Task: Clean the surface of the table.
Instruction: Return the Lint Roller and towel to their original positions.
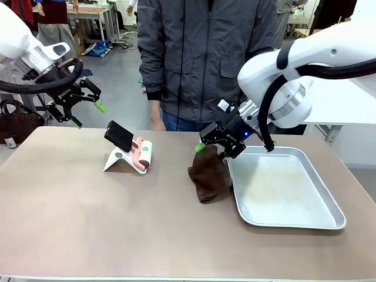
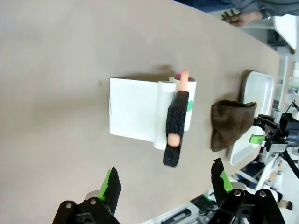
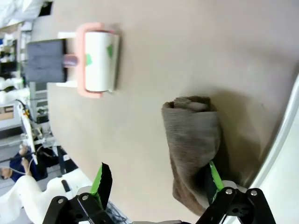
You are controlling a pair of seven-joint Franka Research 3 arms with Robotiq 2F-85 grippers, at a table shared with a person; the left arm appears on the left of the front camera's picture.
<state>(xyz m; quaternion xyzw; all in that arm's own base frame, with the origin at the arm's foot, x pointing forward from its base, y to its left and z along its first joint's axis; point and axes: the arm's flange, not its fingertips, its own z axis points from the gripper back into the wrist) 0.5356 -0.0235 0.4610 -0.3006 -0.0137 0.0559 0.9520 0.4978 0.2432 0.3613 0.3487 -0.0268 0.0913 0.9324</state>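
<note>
One brown cloth (image 1: 208,174) lies touching the metal tray (image 1: 294,220), lint roller (image 1: 143,154) nearby.

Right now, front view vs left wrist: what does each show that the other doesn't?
Front alone: the chest of the person's grey jacket behind the table, the left gripper seen from outside, raised off the table's left far corner, and the full silver tray.

Left wrist alone: the view down past that gripper's own green pads, spread apart above the lint roller.

Both: the beige table, the roller on its white stand, the brown cloth, and the right gripper at that cloth.
</note>
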